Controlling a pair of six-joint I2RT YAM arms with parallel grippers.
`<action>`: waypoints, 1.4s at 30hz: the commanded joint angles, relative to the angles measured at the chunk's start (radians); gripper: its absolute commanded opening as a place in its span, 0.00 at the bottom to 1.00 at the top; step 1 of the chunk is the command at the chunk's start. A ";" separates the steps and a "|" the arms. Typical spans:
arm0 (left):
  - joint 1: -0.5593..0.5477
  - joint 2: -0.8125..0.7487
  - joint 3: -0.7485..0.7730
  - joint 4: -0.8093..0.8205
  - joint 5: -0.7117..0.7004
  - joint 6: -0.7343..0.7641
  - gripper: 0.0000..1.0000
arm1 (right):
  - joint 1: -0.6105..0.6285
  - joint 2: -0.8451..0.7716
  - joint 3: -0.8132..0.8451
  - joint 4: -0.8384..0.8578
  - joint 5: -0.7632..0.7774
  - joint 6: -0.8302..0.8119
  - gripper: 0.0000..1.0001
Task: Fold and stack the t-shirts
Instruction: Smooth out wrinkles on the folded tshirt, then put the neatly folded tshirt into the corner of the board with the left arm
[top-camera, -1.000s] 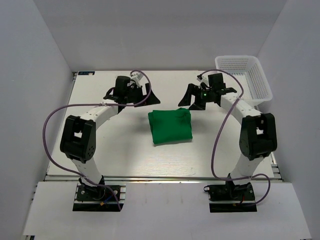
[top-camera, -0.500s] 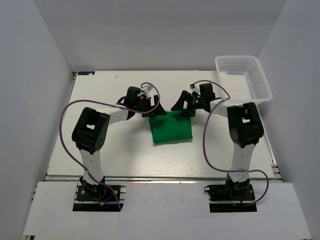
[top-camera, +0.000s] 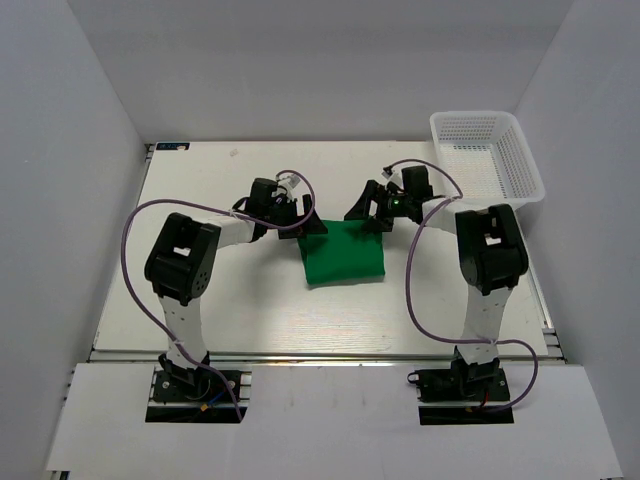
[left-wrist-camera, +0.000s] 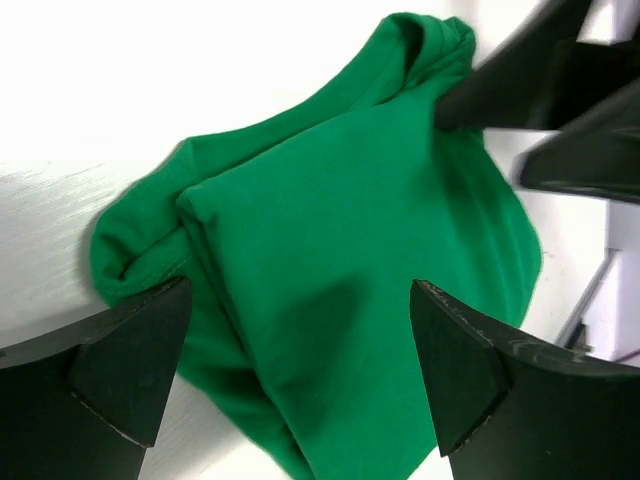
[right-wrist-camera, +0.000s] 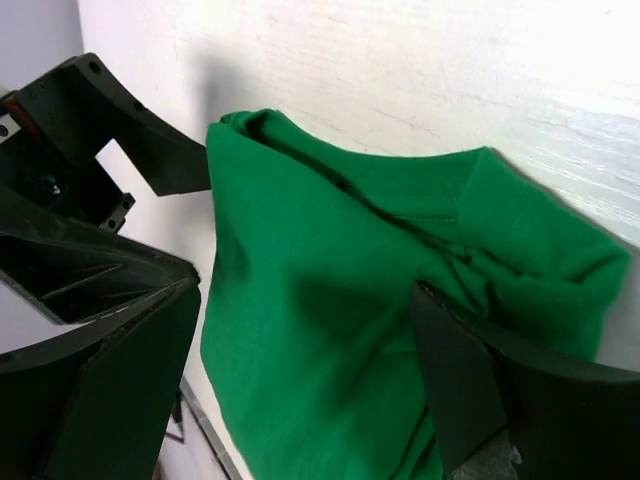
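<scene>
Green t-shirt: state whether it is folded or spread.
Folded: the t-shirt lies as a compact rectangle, with stacked layers showing at its edge in the left wrist view.

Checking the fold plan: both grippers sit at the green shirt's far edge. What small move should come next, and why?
Probably close both on the fabric. The left gripper and right gripper are open, each with a far corner of the folded t-shirt between its fingers, so a pinch likely comes before any lift.
</scene>
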 joint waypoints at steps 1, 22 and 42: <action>-0.011 -0.128 0.047 -0.054 -0.056 0.059 1.00 | -0.002 -0.170 0.072 -0.116 0.064 -0.121 0.90; -0.030 -0.330 -0.176 -0.134 -0.079 0.039 1.00 | 0.071 -0.338 -0.500 0.250 -0.132 0.026 0.90; -0.119 -0.041 -0.014 -0.194 -0.274 0.125 0.42 | 0.071 -0.677 -0.442 -0.013 -0.123 -0.147 0.90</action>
